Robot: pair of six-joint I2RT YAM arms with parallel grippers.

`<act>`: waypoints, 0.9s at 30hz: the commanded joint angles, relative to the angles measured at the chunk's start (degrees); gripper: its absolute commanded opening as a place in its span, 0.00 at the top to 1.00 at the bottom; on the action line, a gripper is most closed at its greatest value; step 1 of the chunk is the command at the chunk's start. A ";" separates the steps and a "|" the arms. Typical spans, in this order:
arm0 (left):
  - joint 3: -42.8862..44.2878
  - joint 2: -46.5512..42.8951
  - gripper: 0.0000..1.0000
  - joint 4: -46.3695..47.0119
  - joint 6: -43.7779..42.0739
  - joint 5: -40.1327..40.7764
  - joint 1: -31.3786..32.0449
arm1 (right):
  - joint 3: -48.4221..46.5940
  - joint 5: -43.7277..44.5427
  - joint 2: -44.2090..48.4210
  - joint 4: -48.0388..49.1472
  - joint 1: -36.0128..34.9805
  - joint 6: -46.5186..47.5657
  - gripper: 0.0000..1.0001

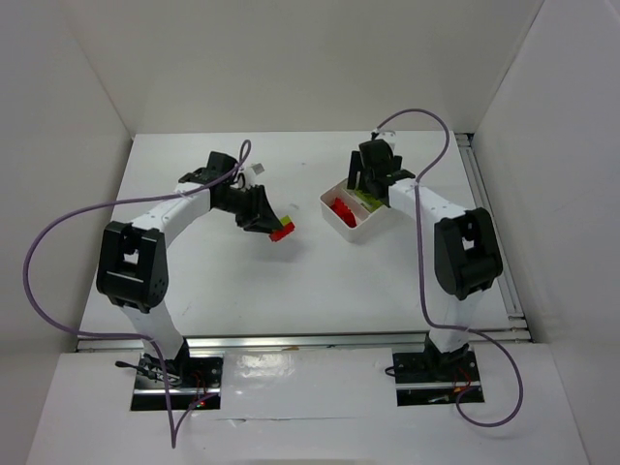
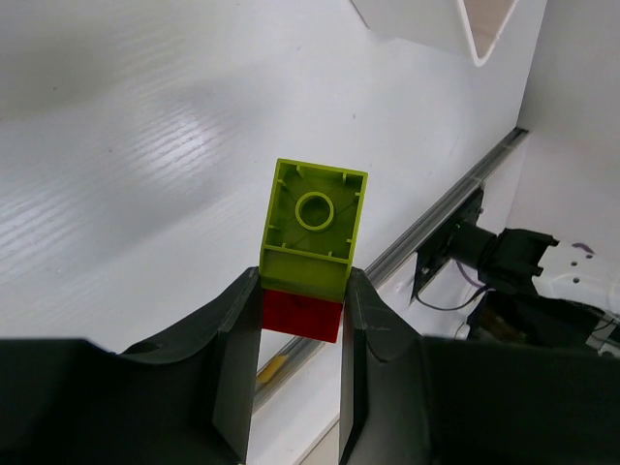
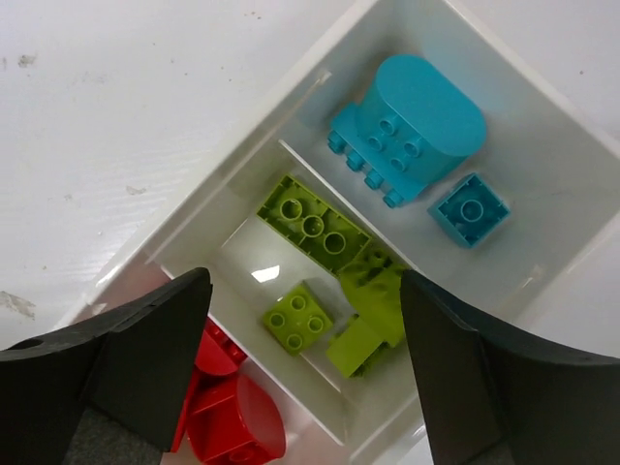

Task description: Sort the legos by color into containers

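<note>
Left hand (image 2: 300,295) pinches green-on-red lego stack (image 2: 312,223); right hand (image 3: 305,310) gapes above tray (image 3: 262,136).

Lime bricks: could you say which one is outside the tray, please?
The lime brick held with a red brick by the left gripper; the rest lie in the tray.

Light: bright, even, from overhead, as I read it. Shadows: faint, soft-edged on the table (image 1: 291,291). Glare: broad sheen across the table in my left wrist view; small highlight in the tray (image 3: 266,274). Focus: nearest foreground slightly soft.
</note>
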State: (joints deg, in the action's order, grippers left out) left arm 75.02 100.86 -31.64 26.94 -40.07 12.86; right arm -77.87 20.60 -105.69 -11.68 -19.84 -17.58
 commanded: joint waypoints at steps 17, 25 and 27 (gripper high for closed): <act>4.69 0.74 1.00 -1.94 -11.29 -13.18 1.73 | 12.47 -71.56 14.02 11.76 -1.96 2.30 0.24; 4.69 0.13 1.00 -0.79 -11.82 -16.09 1.73 | 9.67 -77.63 7.70 11.94 -4.07 3.26 0.13; 4.17 -0.49 1.00 -0.79 -11.82 -16.09 1.73 | 9.13 -78.43 7.16 11.95 -4.60 3.26 0.13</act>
State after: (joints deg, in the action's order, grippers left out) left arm 77.60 102.67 -33.82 17.30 -53.52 14.50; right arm -66.19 -52.77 -98.13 -3.40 -23.92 -14.70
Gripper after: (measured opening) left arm 0.407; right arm 0.866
